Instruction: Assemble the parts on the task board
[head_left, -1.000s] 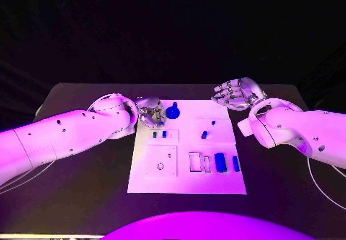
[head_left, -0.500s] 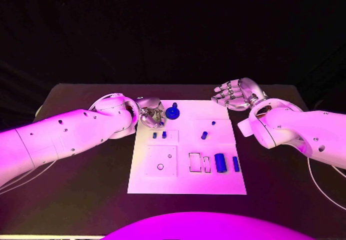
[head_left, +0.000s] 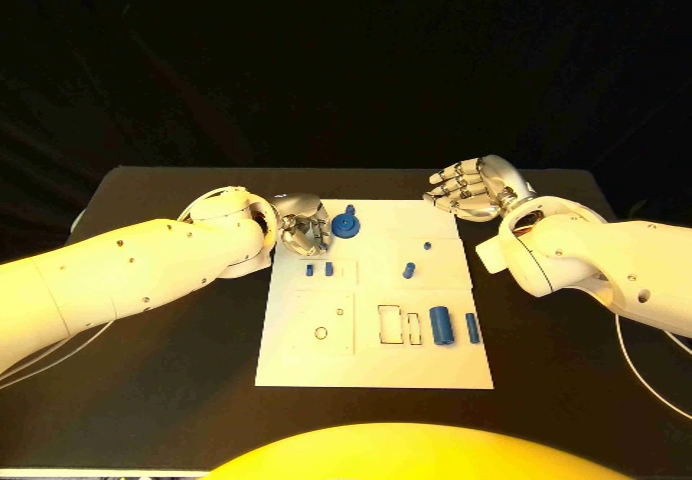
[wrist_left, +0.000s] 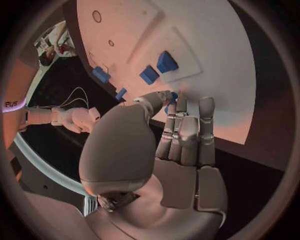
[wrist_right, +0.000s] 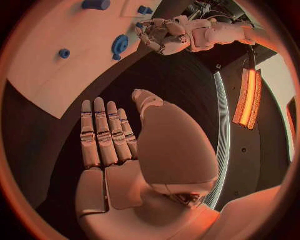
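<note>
The white task board (head_left: 375, 360) lies in the middle of the black table. At its far left corner my left hand (head_left: 300, 228) pinches a small blue piece between thumb and fingertips, beside a blue round part with a stem (head_left: 346, 223). The left wrist view shows those fingertips (wrist_left: 180, 106) closed on the blue piece (wrist_left: 172, 96) just above the board (wrist_left: 206, 40). My right hand (head_left: 473, 187) hovers past the board's far right corner, fingers apart and holding nothing; in its wrist view the right hand (wrist_right: 119, 145) is over bare table. That view also takes in the left hand (wrist_right: 165, 35) and the round part (wrist_right: 120, 44).
Two small blue blocks (head_left: 319, 269) sit in a recess near the left hand. A blue peg (head_left: 410, 269) and a tiny blue stud (head_left: 427, 244) lie mid-board. A blue cylinder (head_left: 441, 326) and a blue bar (head_left: 472, 327) lie beside open slots (head_left: 391, 323).
The blue round part beside my left hand has not moved. Both arms stay about where they were.
</note>
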